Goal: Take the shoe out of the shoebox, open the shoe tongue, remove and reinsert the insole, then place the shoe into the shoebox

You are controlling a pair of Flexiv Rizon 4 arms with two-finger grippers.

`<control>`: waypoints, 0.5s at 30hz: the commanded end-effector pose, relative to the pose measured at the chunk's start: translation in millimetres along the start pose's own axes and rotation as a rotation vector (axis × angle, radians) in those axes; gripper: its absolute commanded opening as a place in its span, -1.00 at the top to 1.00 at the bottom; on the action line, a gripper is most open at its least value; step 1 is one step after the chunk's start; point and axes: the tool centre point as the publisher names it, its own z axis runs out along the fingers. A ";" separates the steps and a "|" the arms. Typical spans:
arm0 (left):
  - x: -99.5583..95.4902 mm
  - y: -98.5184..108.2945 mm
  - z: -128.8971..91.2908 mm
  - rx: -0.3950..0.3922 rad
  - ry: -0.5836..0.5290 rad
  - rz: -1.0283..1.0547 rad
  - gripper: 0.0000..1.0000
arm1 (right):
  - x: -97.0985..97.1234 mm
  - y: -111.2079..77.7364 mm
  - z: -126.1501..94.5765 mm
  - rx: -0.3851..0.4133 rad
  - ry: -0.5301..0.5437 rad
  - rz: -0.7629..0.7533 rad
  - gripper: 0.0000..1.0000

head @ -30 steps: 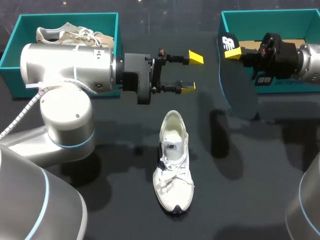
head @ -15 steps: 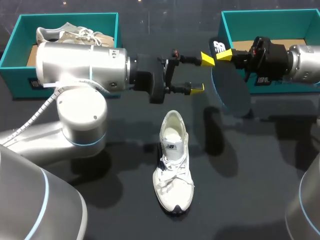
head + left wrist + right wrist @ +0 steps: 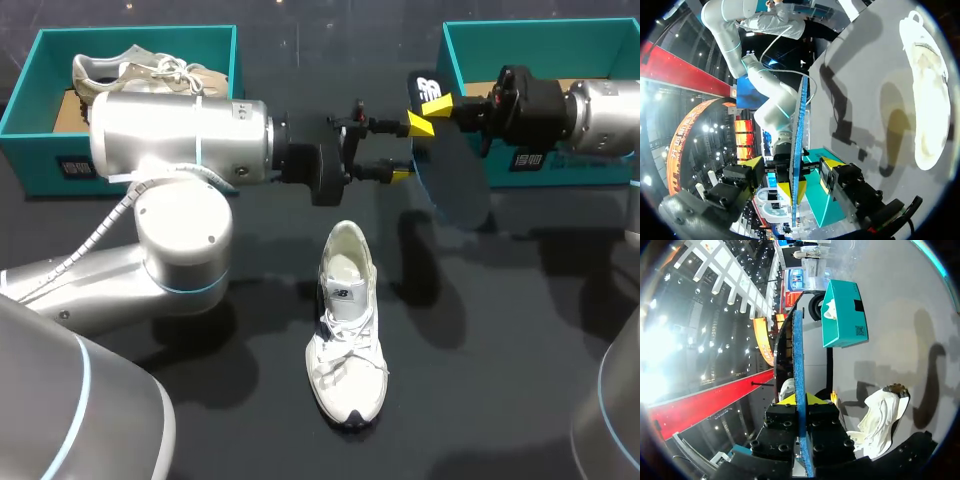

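Between our two pincers, the insole hung clamped in the right pincer. Our left pincer had slid in, fingers spread astride it. Below them, the shoe awaited reinsertion, we judged.

shoe – table centre | insole behind it | left shoebox, right shoebox – back corners

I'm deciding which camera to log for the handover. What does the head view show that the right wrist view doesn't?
Only head view: the second teal cardboard shoebox beside the right arm, and the broad face of the dark flat insole. Both: the insole's blue edge, clamped in the right pincer, the white lace-up sneaker and the other teal shoebox holding a beige shoe.
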 end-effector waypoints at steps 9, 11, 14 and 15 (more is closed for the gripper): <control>5.2 5.1 16.1 -0.039 -0.037 0.019 0.22 | -4.6 2.2 8.4 -0.009 -0.008 0.000 1.00; 5.3 5.3 15.9 -0.041 -0.039 0.020 0.26 | -6.0 2.5 9.8 -0.009 -0.005 -0.001 1.00; 6.1 7.2 14.8 -0.049 -0.041 0.023 0.31 | -7.7 3.1 12.0 -0.004 -0.006 0.004 1.00; 6.6 8.4 14.6 -0.056 -0.041 0.022 0.33 | -7.9 2.9 12.4 -0.003 -0.005 0.003 1.00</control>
